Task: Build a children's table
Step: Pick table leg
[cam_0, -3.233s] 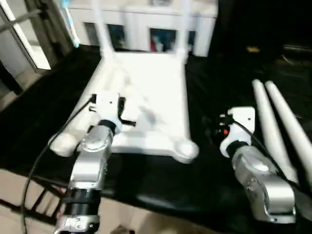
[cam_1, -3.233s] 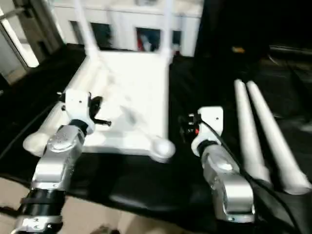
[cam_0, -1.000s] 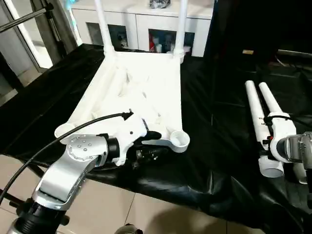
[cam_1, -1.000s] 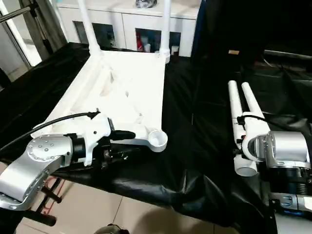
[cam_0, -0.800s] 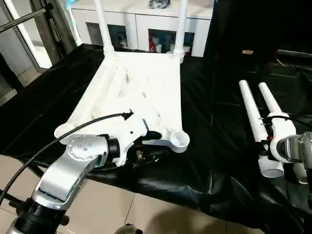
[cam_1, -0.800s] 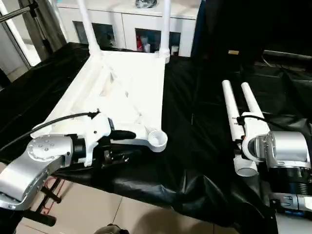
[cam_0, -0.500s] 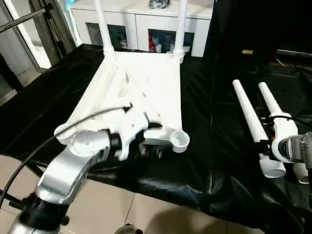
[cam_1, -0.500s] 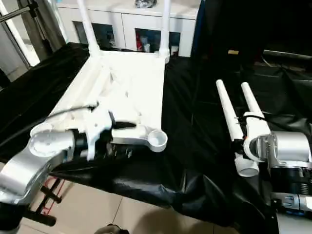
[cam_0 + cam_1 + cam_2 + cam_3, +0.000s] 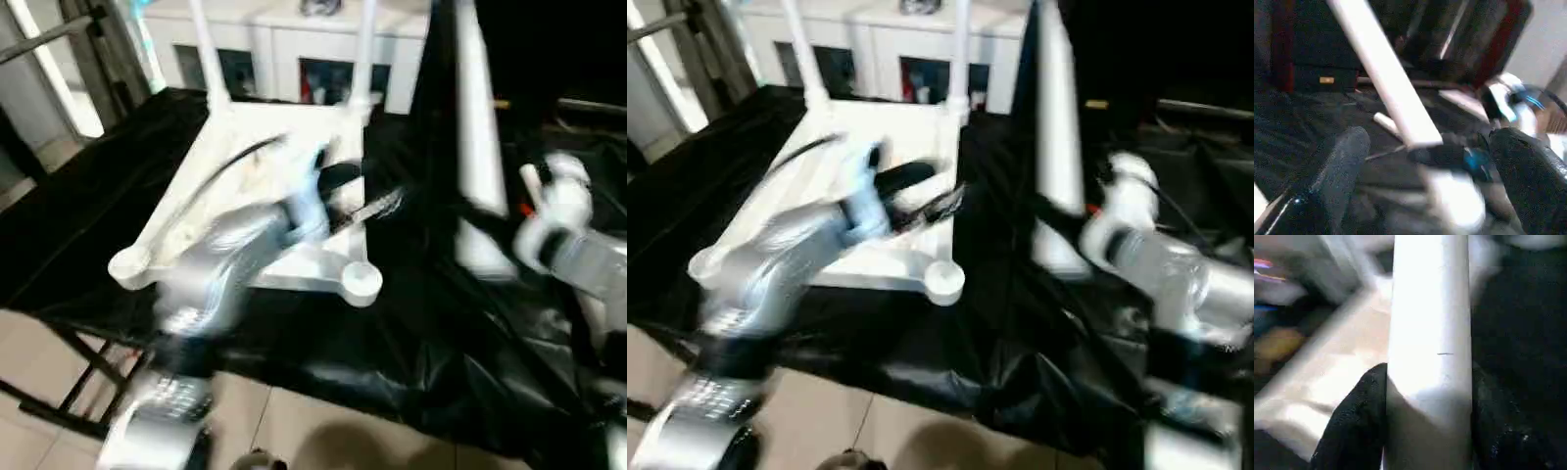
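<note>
One tabletop (image 9: 284, 176), upside down. Two legs (image 9: 364, 49) fitted upright. One loose leg (image 9: 477, 127) raised. Two claws (image 9: 931, 206).

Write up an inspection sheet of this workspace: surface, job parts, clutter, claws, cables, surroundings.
Surface: black sheet draped over the work table, wrinkled.
Job's things: table top lies underside up; two legs stand in its far sockets; near corner socket empty; one leg raised upright, another leg lying on the sheet.
Clutter: nothing seen.
Claws: right claw shut on the raised leg; left claw open, over the table top.
Cables: black cable along the left arm.
Surroundings: white cabinet behind, tiled floor below.
</note>
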Available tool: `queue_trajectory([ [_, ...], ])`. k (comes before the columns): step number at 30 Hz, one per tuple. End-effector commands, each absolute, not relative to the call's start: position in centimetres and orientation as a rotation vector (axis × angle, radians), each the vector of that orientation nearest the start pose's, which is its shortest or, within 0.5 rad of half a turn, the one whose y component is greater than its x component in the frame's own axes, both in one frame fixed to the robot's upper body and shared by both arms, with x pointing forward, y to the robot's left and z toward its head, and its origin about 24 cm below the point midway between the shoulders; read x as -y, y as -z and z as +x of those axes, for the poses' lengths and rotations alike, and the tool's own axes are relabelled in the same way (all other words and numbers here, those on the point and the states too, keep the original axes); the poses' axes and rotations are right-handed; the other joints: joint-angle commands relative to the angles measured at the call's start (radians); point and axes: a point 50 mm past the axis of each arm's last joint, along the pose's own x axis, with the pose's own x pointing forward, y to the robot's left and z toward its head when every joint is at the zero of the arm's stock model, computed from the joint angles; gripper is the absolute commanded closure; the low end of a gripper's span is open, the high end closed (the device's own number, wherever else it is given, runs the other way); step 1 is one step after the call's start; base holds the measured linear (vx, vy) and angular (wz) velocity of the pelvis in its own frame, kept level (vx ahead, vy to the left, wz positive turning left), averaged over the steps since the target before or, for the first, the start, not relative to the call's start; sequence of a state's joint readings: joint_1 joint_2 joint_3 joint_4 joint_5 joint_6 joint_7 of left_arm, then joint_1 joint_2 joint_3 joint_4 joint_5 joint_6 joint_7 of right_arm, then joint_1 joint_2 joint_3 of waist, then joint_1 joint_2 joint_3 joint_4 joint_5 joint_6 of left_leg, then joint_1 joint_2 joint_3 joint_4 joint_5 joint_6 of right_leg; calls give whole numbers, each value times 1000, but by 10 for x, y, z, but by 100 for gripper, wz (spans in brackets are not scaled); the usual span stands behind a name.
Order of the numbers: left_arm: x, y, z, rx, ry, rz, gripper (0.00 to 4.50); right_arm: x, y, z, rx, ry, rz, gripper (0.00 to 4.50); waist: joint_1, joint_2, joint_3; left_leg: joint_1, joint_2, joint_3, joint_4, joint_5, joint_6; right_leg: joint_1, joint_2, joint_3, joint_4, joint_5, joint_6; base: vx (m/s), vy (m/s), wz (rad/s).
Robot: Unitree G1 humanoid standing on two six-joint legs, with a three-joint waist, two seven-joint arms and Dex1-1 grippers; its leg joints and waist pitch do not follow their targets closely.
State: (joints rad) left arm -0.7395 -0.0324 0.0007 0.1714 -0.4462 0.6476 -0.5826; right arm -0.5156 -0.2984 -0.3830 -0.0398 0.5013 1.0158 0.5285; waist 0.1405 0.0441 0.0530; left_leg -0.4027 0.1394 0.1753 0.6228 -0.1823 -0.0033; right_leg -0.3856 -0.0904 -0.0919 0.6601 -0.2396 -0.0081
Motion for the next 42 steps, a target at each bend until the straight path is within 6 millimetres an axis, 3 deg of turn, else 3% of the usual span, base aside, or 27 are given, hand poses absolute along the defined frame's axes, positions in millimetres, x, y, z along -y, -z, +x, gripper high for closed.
queue_trajectory([
  [1,-34,-179,339,-63,1013,-431,0,187,-154,306,-212,-654,406,261,8,-29,-76,15,85,-36,-56,-19,114,55,-88,61,-83,33,-247,0,0,0],
  [5,-21,-197,349,-63,1027,-584,0,170,-151,300,-215,-740,384,261,18,-26,-76,19,89,-37,-58,-24,102,51,-92,61,-84,38,-254,0,0,0],
  [9,-15,-197,351,-97,1022,-604,0,166,-149,298,-212,-758,373,261,23,-25,-76,17,89,-38,-60,-23,94,53,-93,60,-86,29,-239,0,0,0],
  [10,-13,-196,352,-110,1025,-632,0,166,-147,297,-217,-763,357,261,28,-19,-77,19,90,-39,-59,-25,89,52,-95,61,-86,28,-236,0,0,0],
  [14,-10,-195,348,-136,1052,-675,0,164,-146,296,-221,-760,331,261,30,-28,-78,16,91,-39,-60,-16,90,55,-96,60,-83,61,-241,0,0,0],
  [17,-7,-192,346,-156,1055,-682,0,160,-145,296,-226,-759,280,261,29,-28,-76,16,91,-39,-61,-21,90,54,-96,60,-86,42,-234,0,0,0],
  [27,-2,-170,349,-267,921,-641,101,133,-151,300,-183,-775,133,261,24,-25,-74,20,96,-43,-69,-54,67,52,-94,62,-91,5,-209,0,0,0],
  [33,-7,-171,352,-254,879,-660,150,130,-149,300,-181,-759,111,262,26,-26,-76,18,94,-42,-66,-26,79,52,-96,62,-84,75,-224,0,0,0],
  [42,-10,-169,354,-249,798,-649,221,129,-144,303,-190,-710,46,262,23,-26,-74,18,94,-42,-69,-52,69,52,-95,63,-89,38,-212,0,0,0],
])
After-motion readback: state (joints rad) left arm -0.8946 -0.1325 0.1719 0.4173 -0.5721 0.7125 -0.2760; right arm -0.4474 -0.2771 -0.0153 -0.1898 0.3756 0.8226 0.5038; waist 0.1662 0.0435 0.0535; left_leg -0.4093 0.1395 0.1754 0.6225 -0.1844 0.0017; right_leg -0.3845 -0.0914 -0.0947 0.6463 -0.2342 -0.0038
